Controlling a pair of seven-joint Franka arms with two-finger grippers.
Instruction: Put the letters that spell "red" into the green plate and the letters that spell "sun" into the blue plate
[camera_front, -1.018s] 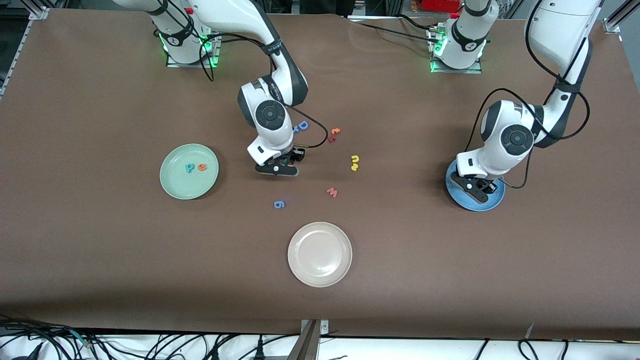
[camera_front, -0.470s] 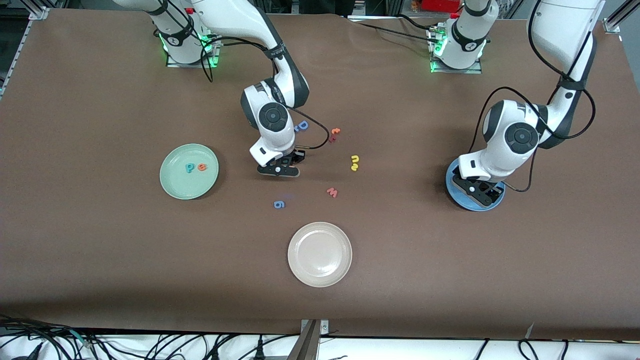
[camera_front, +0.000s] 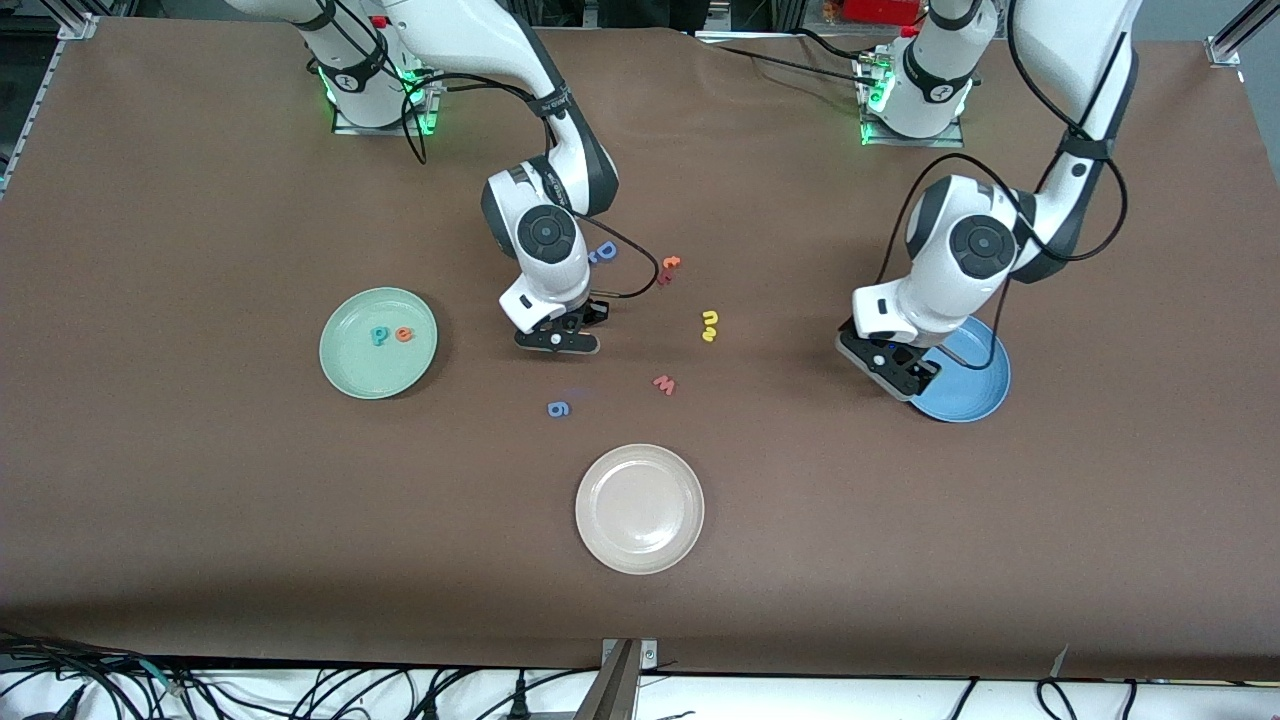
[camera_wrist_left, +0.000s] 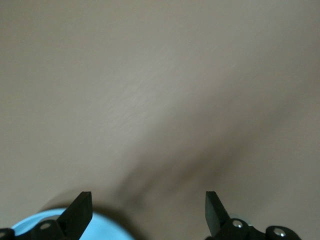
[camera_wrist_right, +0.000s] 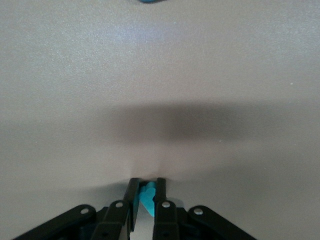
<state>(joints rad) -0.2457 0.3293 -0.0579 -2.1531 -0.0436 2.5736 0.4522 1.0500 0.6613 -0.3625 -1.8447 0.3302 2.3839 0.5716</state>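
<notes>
Left end effector (camera_front: 893, 368) moved off blue plate (camera_front: 968, 385), open; right end effector (camera_wrist_right: 145, 192) pinches teal "r" (camera_wrist_right: 147, 199)

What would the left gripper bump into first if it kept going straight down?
Probably just the bare table. The left gripper is open and empty, pointing at brown tabletop beside the blue plate, whose rim it might clip; depth is unclear.

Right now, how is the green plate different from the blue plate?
The green plate is pale mint; the blue plate is mid-blue. The green plate holds a teal letter and an orange letter; no letter shows in the blue plate. The left gripper covers the blue plate's edge; nothing covers the green plate. Both are round, shallow and the same size.
</notes>
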